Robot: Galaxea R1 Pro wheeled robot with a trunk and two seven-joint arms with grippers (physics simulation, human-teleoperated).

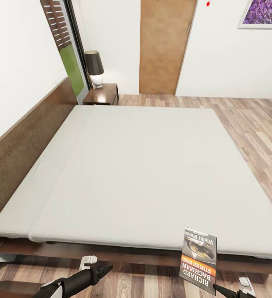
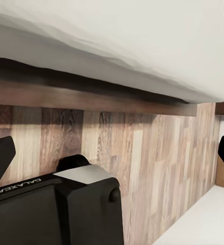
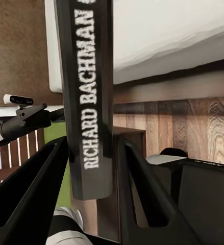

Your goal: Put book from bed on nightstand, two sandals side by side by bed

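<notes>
Book, head view: held upright above the floor at the near edge of the bed, cover reading "RICHARD BACHMAN", clamped from below by the right tool. A nightstand with a lamp stands at the bed's far corner. Left tool, low: fingers wide apart; holding nothing. Right wrist view: both fingers clench the book's spine.
</notes>
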